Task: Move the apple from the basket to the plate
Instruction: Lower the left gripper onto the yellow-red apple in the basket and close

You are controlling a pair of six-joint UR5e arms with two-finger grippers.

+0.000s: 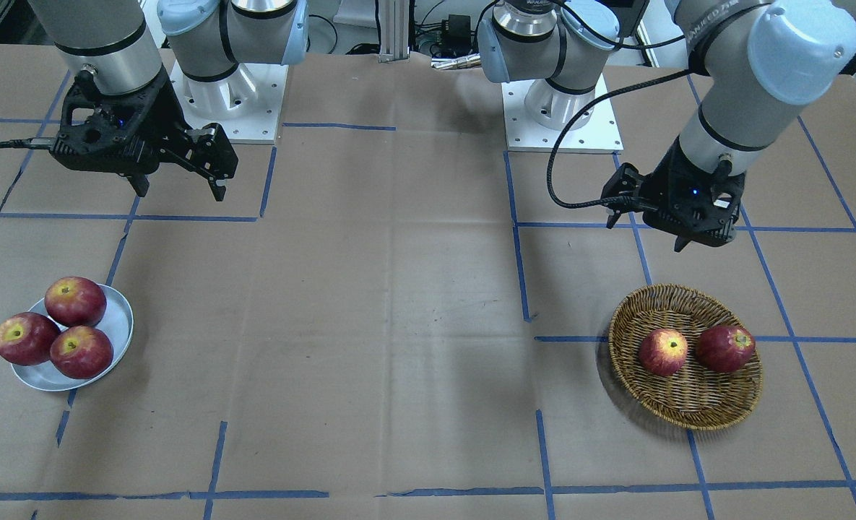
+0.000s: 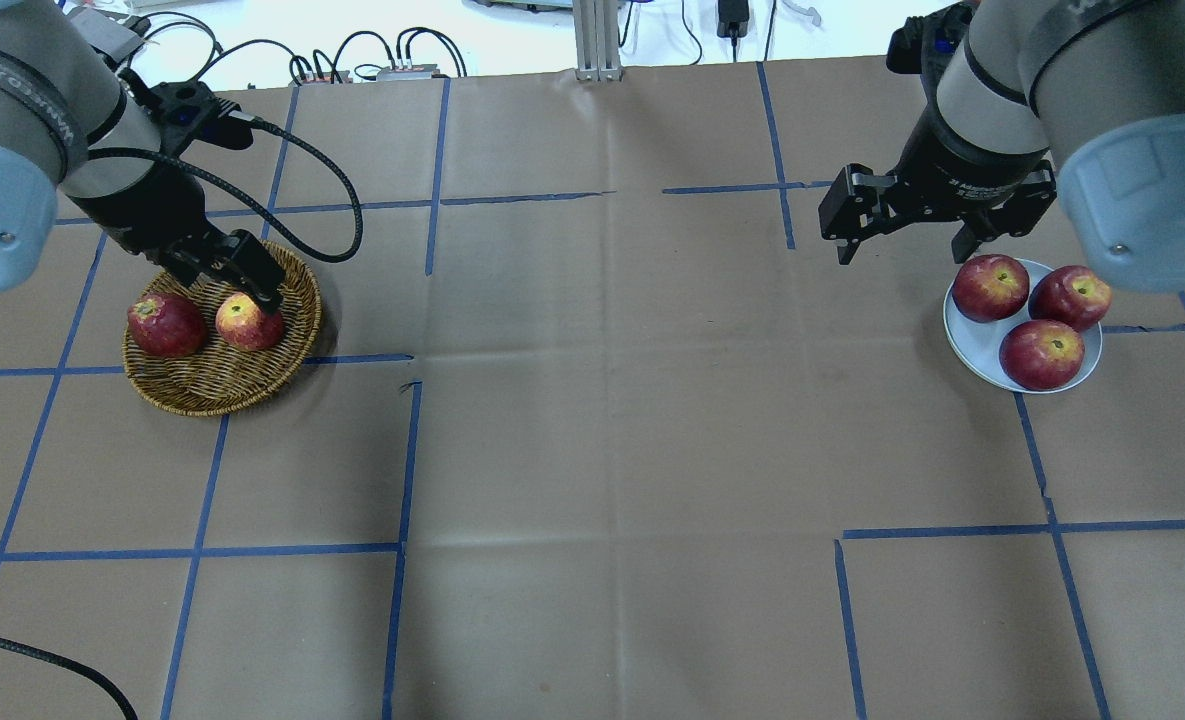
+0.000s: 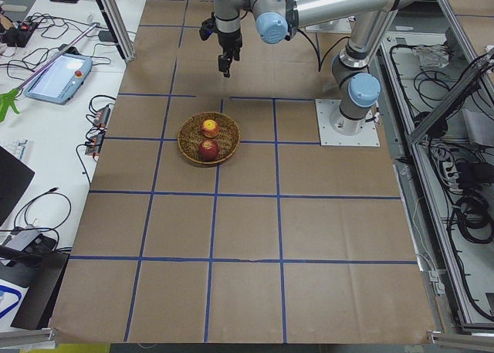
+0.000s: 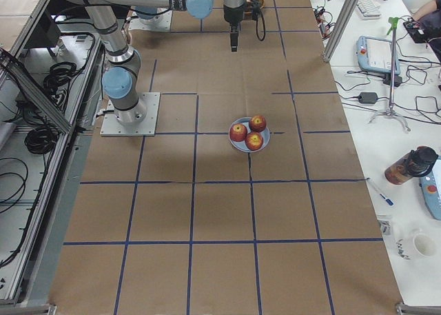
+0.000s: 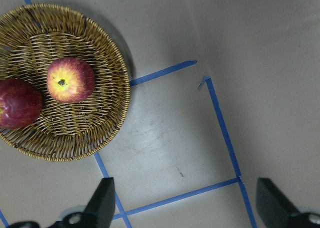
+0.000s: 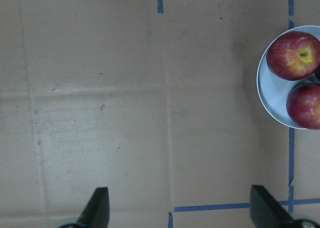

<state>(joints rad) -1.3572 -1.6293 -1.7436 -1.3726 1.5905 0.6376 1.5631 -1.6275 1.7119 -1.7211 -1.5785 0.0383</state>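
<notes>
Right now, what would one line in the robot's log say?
apple: in basket, beside dark apple | plate: three apples | left fingers: open, empty, raised beside basket | right fingers: open, empty, near plate

Lab w/ taped-grid table (image 2: 592, 450), teach pendant (image 3: 58, 76), cables (image 4: 31, 137).

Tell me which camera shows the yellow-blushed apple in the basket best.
The left wrist view: the apple is large, unobstructed, stem end showing, in the basket. Front-facing shows it smaller; overhead, the left tool overlaps it; exterior left shows it tiny.
</notes>
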